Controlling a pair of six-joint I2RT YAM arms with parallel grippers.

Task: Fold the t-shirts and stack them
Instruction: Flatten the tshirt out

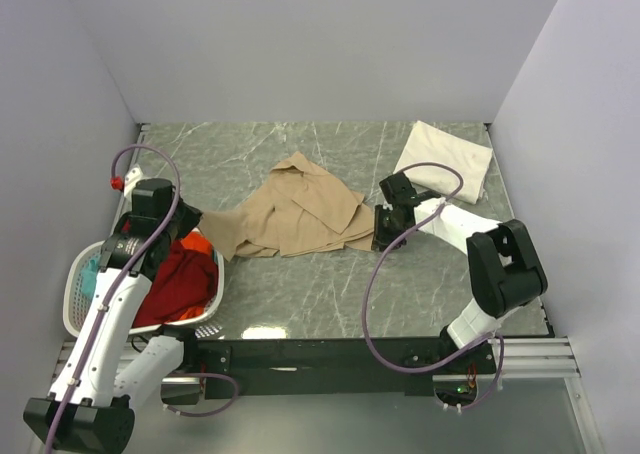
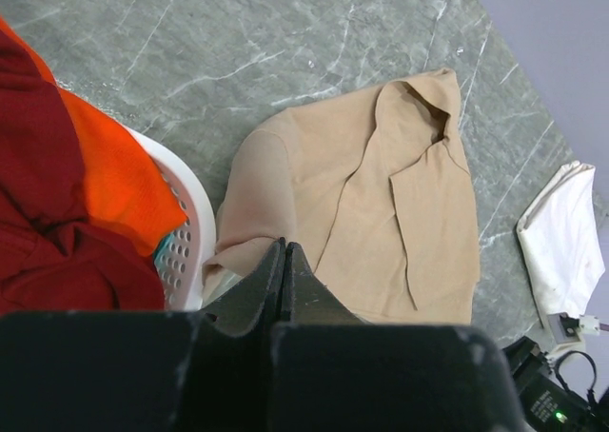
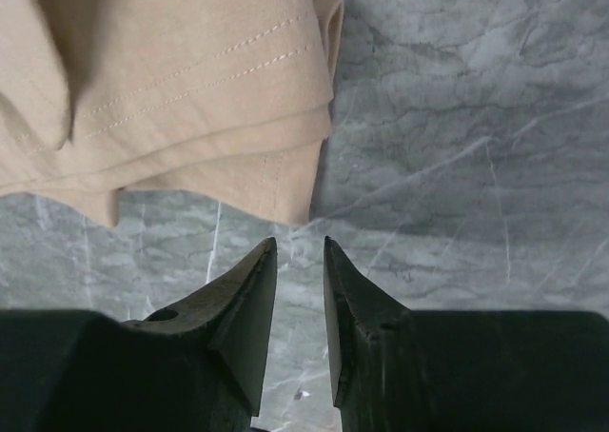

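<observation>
The tan t-shirt (image 1: 295, 214) lies crumpled and partly folded over itself at the table's middle; it also shows in the left wrist view (image 2: 381, 204) and the right wrist view (image 3: 181, 89). The cream-white t-shirt (image 1: 445, 159) lies folded flat at the back right, also in the left wrist view (image 2: 566, 237). Red (image 1: 180, 279), orange (image 1: 200, 242) and teal (image 1: 90, 269) shirts sit in the basket. My left gripper (image 2: 284, 245) is shut on the tan shirt's left edge, holding it up by the basket. My right gripper (image 3: 300, 242) is narrowly open and empty, just off the tan shirt's right corner.
The white plastic laundry basket (image 1: 75, 309) stands at the near left under the left arm; its rim shows in the left wrist view (image 2: 186, 251). Grey walls close in the table on three sides. A purple cable (image 1: 370, 304) loops from the right arm over the table.
</observation>
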